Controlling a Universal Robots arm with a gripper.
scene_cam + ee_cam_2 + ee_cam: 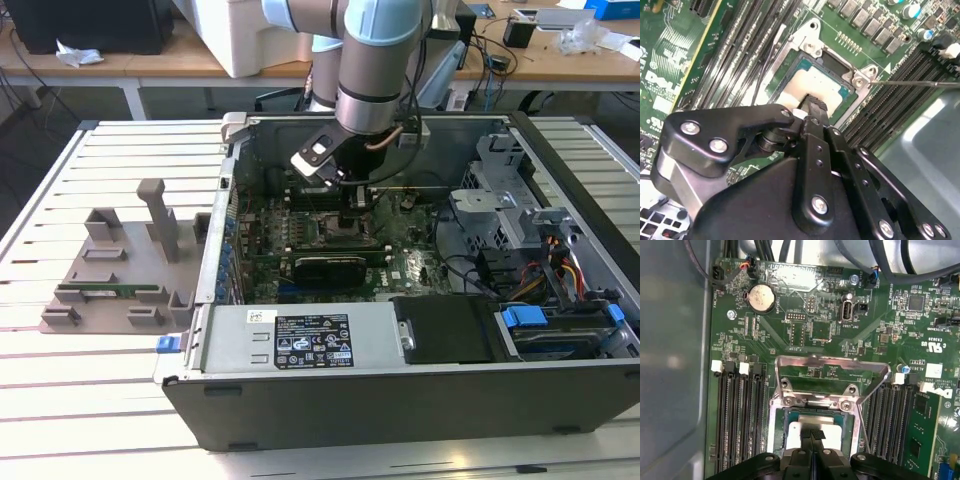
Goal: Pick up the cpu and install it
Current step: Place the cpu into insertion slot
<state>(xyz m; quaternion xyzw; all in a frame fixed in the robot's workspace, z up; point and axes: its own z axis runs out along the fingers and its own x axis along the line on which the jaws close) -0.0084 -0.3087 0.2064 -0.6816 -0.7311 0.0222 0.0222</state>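
The cpu (pixel 827 80) (pixel 801 426), a small square chip with a pale metal top, lies flat in the black-framed motherboard socket (pixel 776 407). The socket's metal load plate (pixel 832 361) is swung up and open. My gripper (pixel 812 433) (pixel 812 104) hangs straight over the chip, fingers pressed together with no gap, their tips on or just above its top. In the exterior view, the gripper (pixel 355 203) is lowered into the open computer case (pixel 400 400) at the middle of the motherboard. The fingers hide part of the chip.
Black memory slots (pixel 740 415) flank the socket on both sides. A thin metal lever (pixel 915 83) sticks out beside it. Drive cages and cables (pixel 530 260) fill the case at the exterior view's right. A grey fixture (pixel 120 270) stands outside on the slatted table.
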